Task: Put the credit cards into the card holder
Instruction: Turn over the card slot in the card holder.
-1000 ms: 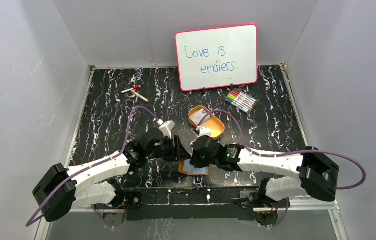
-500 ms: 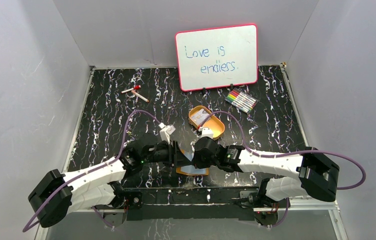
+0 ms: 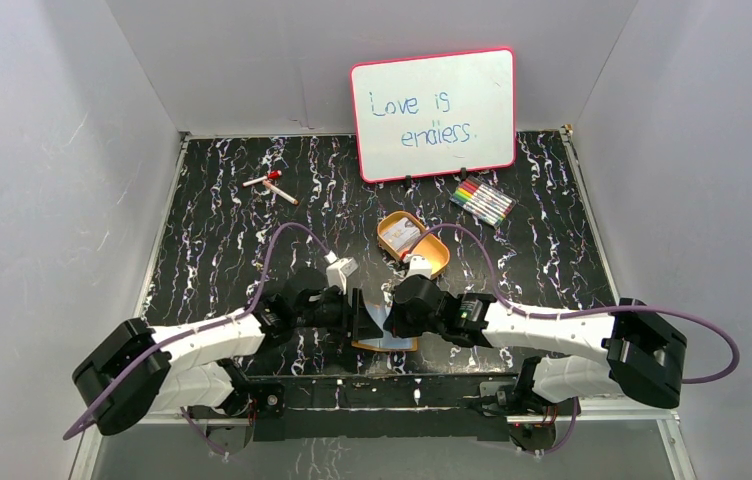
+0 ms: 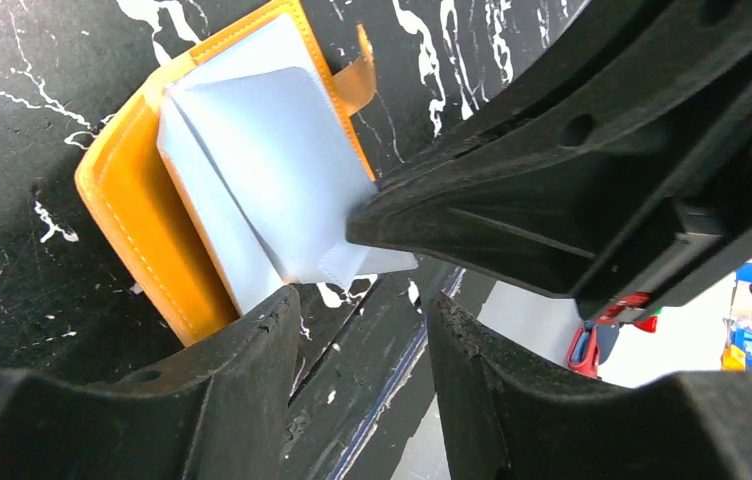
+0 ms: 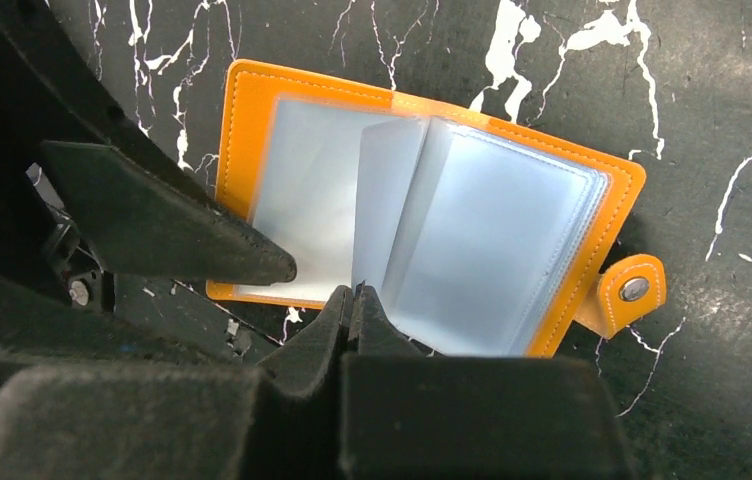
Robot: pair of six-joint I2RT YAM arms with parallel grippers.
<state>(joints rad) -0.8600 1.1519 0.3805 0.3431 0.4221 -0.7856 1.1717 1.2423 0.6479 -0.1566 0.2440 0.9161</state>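
Note:
The orange card holder [image 3: 387,343] [image 4: 132,210] [image 5: 432,210] lies open near the table's front edge, its pale blue pockets facing up. My right gripper [image 5: 355,292] [image 3: 390,312] is shut on the edge of one pocket leaf, which stands lifted off the rest. My left gripper [image 4: 362,300] [image 3: 357,312] is open and holds nothing, its fingertips at the holder's near left edge. One left finger [image 5: 202,245] reaches over the left-hand pocket. Pale credit cards [image 3: 403,239] seem to lie in the oval orange tray; they look too small to be sure.
The oval orange tray [image 3: 432,262] sits just behind the grippers. A whiteboard [image 3: 434,113] stands at the back, with a pack of coloured markers [image 3: 482,201] to its right front and a red-capped marker [image 3: 272,185] at the back left. The table's front edge [image 3: 382,378] is close to the holder.
My left arm has pushed in toward the card holder, and its gripper now sits slightly lower. The right gripper has stayed shut in place.

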